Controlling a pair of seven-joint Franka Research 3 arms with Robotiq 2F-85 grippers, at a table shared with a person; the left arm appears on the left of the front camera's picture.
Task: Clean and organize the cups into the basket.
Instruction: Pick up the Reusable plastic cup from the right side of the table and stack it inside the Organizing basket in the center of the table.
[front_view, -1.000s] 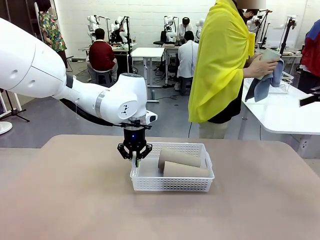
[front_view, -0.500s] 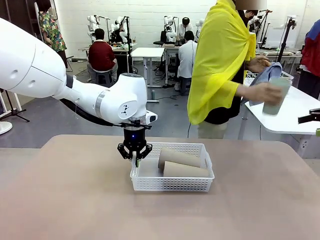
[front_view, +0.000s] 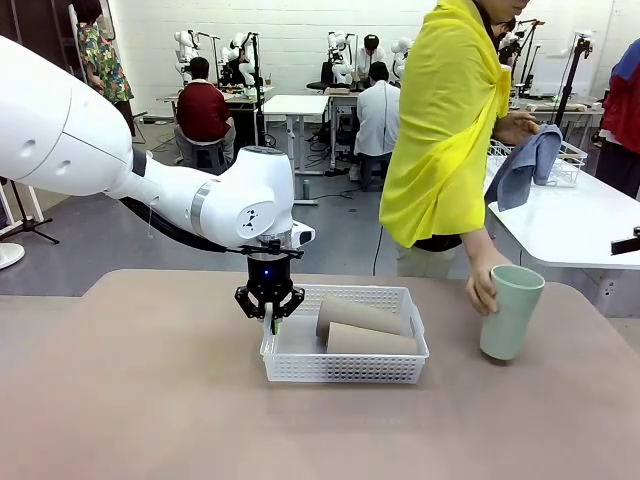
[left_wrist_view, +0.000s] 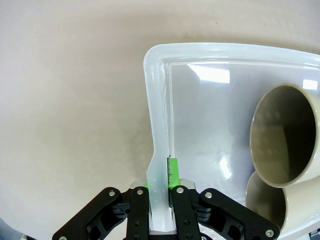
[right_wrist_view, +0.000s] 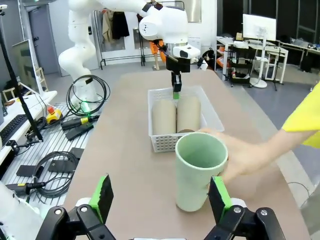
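The white mesh basket (front_view: 300, 370) sits mid-table with two tan cups (front_view: 358, 316) (front_view: 372, 342) lying side by side inside it. My left gripper (front_view: 270, 320) is shut on the basket's left rim (left_wrist_view: 156, 110), one green pad (left_wrist_view: 173, 172) inside the wall; the tan cups' open mouths (left_wrist_view: 287, 135) face it. A mint green cup (front_view: 510, 312) stands upright on the table right of the basket, with a person's hand (front_view: 482, 287) on its side. My right gripper (right_wrist_view: 161, 199) is open, and the mint cup (right_wrist_view: 200, 170) stands just ahead between its green pads (right_wrist_view: 103, 196).
The person in a yellow wrap stands at the far right edge of the table and holds a blue cloth (front_view: 522, 165) in the other hand. A white table (front_view: 570, 230) with a wire basket (front_view: 572, 160) is behind. Cables (right_wrist_view: 85, 122) lie on the slatted metal platform beside the table.
The person has brought the mint green cup from the white table behind and set it upright on my table, right of the basket. My left gripper and the basket have not moved.
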